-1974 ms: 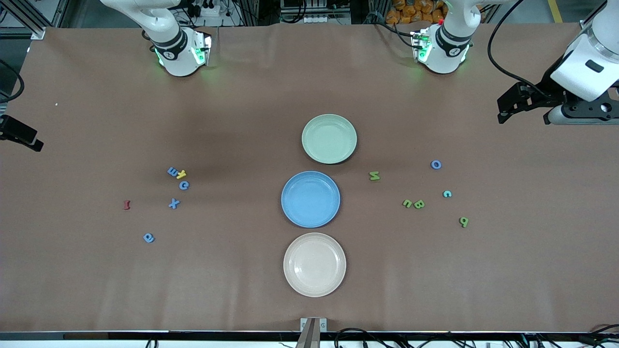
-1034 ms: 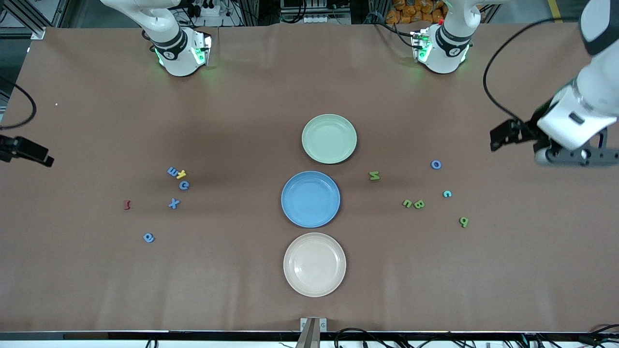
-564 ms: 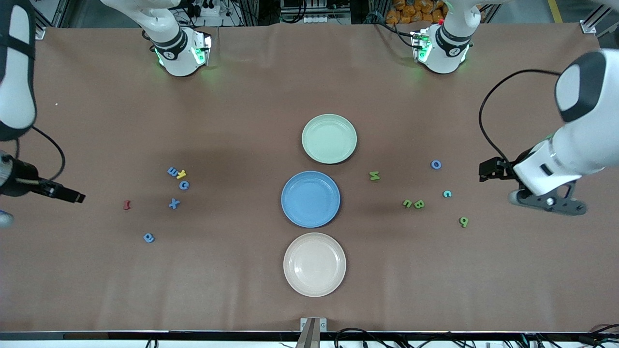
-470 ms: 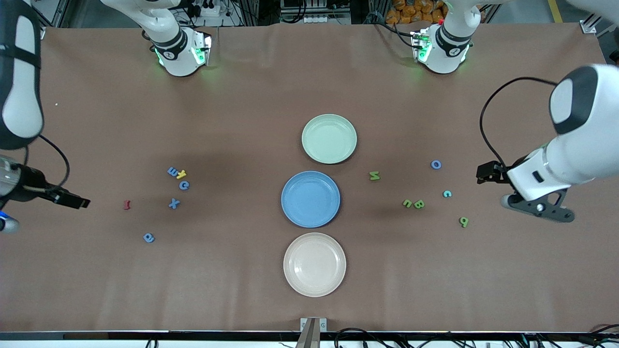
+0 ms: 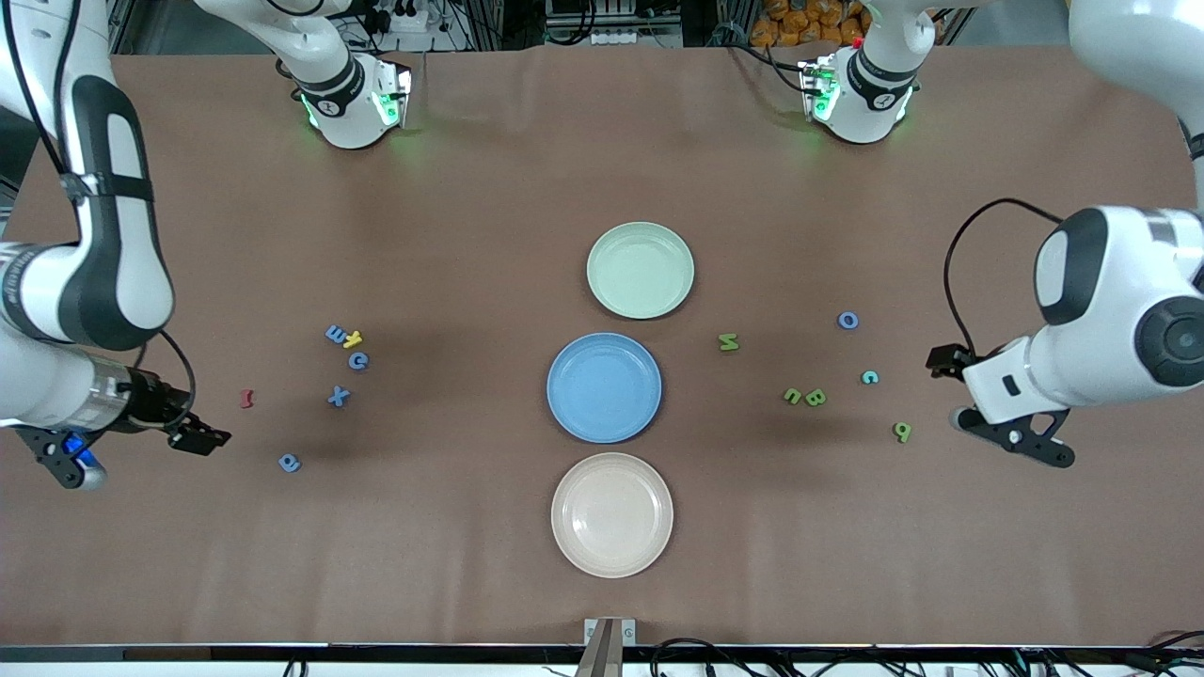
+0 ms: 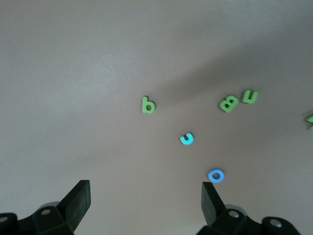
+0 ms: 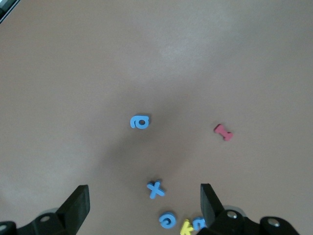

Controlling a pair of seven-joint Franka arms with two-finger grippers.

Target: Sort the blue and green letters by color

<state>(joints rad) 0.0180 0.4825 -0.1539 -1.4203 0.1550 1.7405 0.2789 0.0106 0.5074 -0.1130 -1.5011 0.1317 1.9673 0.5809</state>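
The brown table (image 5: pixel 470 188) carries three plates in a row: cream plate (image 5: pixel 611 514) nearest the front camera, blue plate (image 5: pixel 604 386), then green plate (image 5: pixel 641 270). The left gripper (image 6: pixel 145 201), fingers spread and empty, hangs over the left arm's end with the green letters (image 6: pixel 148 105) near it, none between its fingers. The right gripper (image 7: pixel 145 204), likewise spread, hangs over the right arm's end near the blue letters (image 7: pixel 140 122).

Three plates (image 5: pixel 641 270) stand in a row down the middle of the table (image 5: pixel 470 188). Letter groups (image 5: pixel 815 397) lie scattered toward each arm's end, none on a plate.
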